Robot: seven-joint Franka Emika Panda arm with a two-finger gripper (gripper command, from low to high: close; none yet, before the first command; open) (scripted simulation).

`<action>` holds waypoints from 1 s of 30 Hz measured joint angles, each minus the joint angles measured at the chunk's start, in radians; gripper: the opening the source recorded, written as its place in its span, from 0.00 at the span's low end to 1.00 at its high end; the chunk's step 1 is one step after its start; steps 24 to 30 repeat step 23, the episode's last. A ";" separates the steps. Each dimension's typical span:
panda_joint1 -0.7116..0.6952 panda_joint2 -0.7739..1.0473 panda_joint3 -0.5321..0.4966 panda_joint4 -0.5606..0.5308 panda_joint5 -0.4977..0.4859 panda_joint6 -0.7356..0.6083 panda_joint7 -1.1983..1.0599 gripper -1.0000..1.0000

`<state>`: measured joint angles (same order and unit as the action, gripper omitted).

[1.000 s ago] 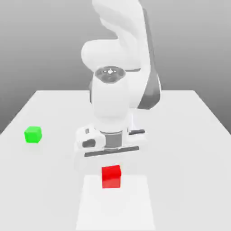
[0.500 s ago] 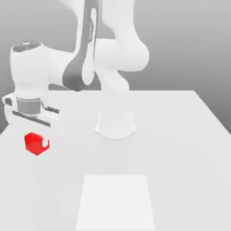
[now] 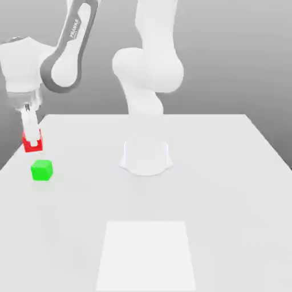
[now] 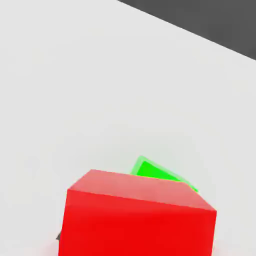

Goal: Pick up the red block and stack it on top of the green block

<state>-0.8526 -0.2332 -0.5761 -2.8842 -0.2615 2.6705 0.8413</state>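
The gripper [image 3: 31, 138] is clenching the red block [image 3: 32, 143] — swung over from mid-table. The green block [image 3: 41, 170] is sitting just below it — lowering comes next.

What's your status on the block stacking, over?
Gripper shut on the red block, carried above the table. Green block just below, not yet touched. Nothing between them.

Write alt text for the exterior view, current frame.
A white robot arm holds the red block in its fingers just above the green block, which sits on the white table at the exterior view's left. The arm's base stands mid-table.
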 joint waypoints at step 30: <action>0.177 0.255 -0.065 0.004 0.438 0.189 -0.301 0.00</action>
